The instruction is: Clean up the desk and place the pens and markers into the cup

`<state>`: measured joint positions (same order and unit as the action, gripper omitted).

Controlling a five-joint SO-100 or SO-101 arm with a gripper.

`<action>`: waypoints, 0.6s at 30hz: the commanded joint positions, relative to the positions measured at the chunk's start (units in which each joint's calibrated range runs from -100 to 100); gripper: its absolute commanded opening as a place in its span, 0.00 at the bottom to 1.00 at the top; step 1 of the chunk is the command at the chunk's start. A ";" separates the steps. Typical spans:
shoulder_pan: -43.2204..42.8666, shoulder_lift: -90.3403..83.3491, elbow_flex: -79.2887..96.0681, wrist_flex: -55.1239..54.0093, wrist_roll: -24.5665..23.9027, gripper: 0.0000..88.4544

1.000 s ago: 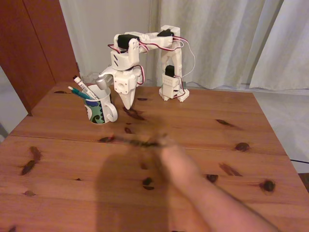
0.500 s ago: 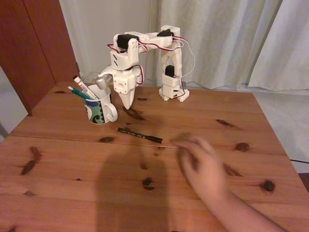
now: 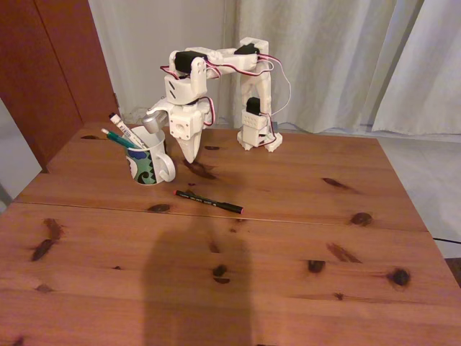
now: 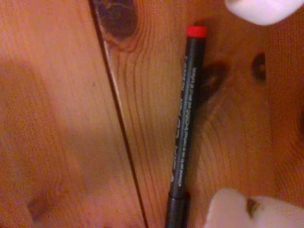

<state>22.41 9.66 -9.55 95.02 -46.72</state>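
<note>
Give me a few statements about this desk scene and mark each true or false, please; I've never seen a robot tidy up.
1. The black pen lies flat on the desk. True.
2. The cup is empty. False: a teal pen and a white marker stand in it.
3. The end effector is holding the black pen. False: it hangs above the desk beside the cup, apart from the pen.
4. In the wrist view the black pen has a red end. True.
5. The cup lies tipped on its side. False: it stands upright.
</note>
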 commanded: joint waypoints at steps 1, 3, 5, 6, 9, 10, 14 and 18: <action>-0.49 -3.33 0.00 -0.36 -0.12 0.01; -0.49 -3.33 0.90 -0.61 -0.12 0.01; -0.57 -3.41 1.80 -0.61 0.15 0.01; -0.97 -3.41 1.98 -0.61 0.15 0.01; -2.58 -3.41 3.42 -0.61 0.15 0.01; -3.47 -3.41 3.78 -0.61 0.15 0.01; -7.33 -3.25 4.14 -2.16 -0.12 0.01; -9.18 -0.10 5.32 -3.37 -0.12 0.01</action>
<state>14.41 9.75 -4.37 93.11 -46.72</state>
